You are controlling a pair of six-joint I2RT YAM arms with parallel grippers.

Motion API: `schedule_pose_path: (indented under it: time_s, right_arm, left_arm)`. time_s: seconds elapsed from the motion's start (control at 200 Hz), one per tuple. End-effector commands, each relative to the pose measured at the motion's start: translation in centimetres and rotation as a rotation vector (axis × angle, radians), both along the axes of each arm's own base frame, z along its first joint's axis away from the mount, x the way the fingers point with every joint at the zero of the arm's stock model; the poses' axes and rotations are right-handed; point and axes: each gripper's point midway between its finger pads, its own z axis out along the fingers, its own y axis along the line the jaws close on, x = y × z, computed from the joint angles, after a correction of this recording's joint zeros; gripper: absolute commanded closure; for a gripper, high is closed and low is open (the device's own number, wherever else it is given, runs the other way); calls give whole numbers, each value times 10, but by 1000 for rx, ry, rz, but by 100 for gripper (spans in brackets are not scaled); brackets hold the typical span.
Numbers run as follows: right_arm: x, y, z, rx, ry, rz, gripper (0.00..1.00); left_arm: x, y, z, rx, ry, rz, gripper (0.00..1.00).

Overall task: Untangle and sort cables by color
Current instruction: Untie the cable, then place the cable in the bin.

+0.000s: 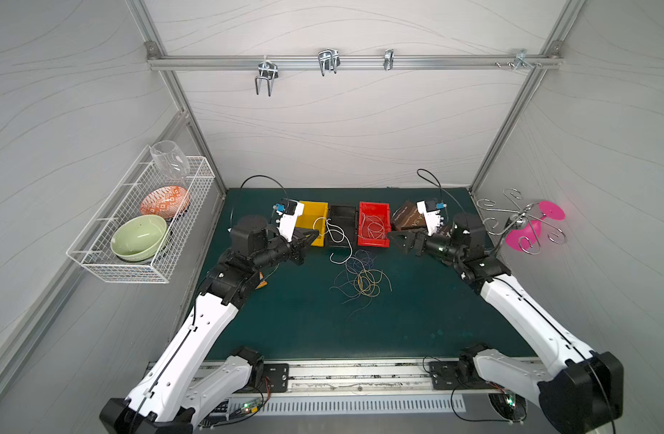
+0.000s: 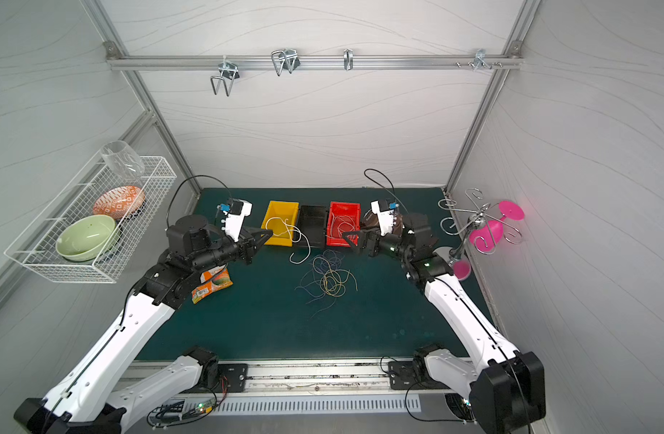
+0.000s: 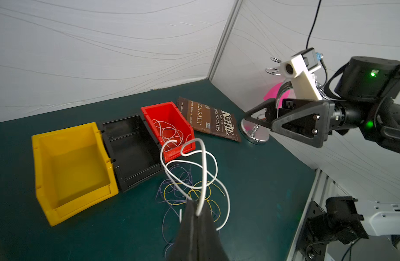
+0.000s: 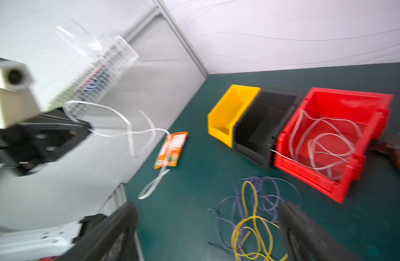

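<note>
Cables, status: one white cable [image 3: 204,167] is pinched in my left jaws, which are pressed together on it. It hangs in loops above the tabletop [image 1: 285,319], in front of the black bin [image 3: 135,180]. More white cables [image 3: 169,133] lie in the red bin [image 3: 178,154]. The yellow and purple ones lie in a tangled pile [image 1: 364,280] on the tabletop, in front of the bins. The yellow bin [image 3: 43,171] and the black bin are empty. My right jaws are spread wide and hold nothing, near the red bin. Judgement: white is nearly sorted, and two colours are left. Legible print: the brown bag [image 3: 212,119] reads "KETTLE BRAND POTATO CHIPS, SEA SALT". The orange packet [image 2: 212,285] is unreadable
</note>
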Motion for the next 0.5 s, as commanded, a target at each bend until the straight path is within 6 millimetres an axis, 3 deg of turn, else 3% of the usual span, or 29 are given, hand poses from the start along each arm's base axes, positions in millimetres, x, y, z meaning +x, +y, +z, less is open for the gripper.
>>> schedule_pose_path:
  time_s: [0.0, 0.22, 0.495]
  right_arm:
    - [-28, 15, 15, 85, 121, 186, 1]
    - [-24, 27, 14, 111, 207, 237, 1]
    - [-29, 60, 11, 110, 224, 326, 1]
  left_arm:
    - [-6, -19, 33, -99, -114, -133, 100]
    - [-11, -31, 39, -143, -150, -223, 100]
    - [-13, -36, 43, -163, -152, -263, 100]
